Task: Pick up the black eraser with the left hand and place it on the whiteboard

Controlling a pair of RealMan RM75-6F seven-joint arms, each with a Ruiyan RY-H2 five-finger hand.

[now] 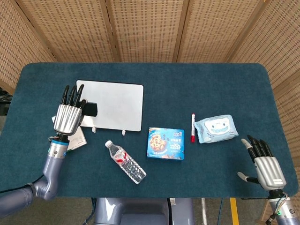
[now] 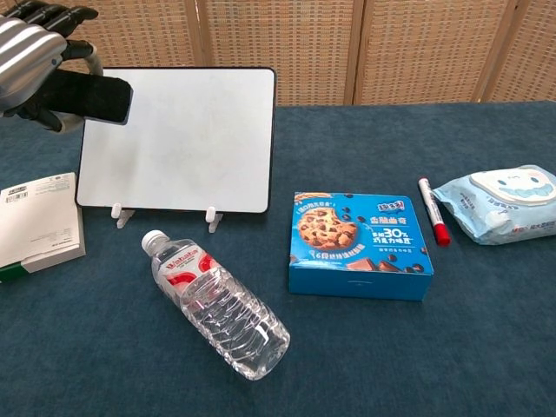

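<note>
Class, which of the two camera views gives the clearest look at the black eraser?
The chest view: the black eraser shows large and side-on, held by the left hand at the whiteboard's upper left corner. The head view shows only a small dark end beside the hand.

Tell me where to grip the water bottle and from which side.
Grip the water bottle across its ribbed clear middle, coming down from above. It lies flat on its side, cap toward the whiteboard, with bare cloth on both long sides for the fingers.
</note>
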